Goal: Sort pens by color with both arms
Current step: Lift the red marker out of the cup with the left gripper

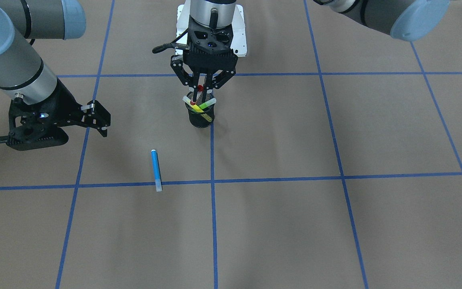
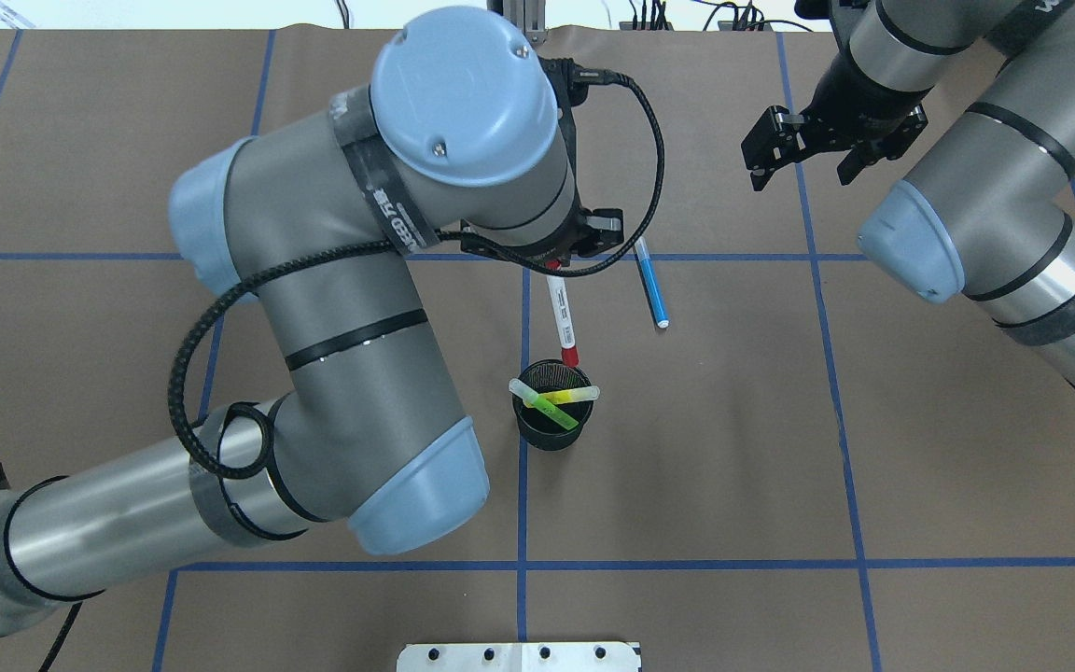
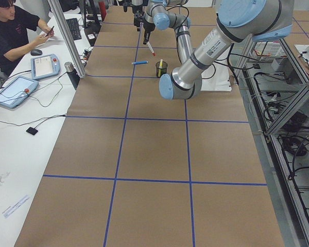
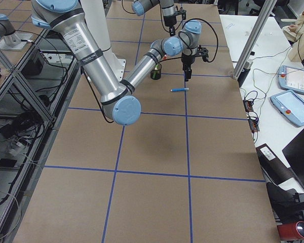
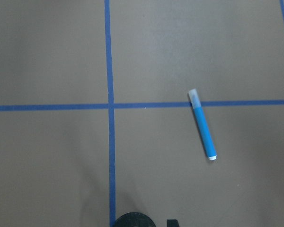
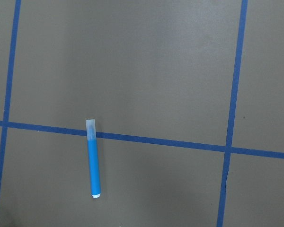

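My left gripper [image 1: 200, 89] is shut on the white pen with red ends [image 2: 561, 313] and holds it at a slant just above the black mesh cup [image 1: 201, 117]. A yellow pen [image 1: 194, 106] and a light green pen [image 1: 207, 104] lean crossed inside the cup. The blue pen [image 1: 156, 169] lies flat on the brown paper, across a blue tape line, and shows in both wrist views [image 5: 202, 126] [image 6: 93, 163]. My right gripper [image 1: 101, 119] hangs open with nothing in it, off to the side of the blue pen and higher than the table.
Blue tape lines divide the brown paper into squares. The white pedestal base [image 2: 519, 656] sits at the robot's edge. A seated person [image 3: 13, 31] and teach pendants [image 3: 44, 66] are at the white side table beyond the paper.
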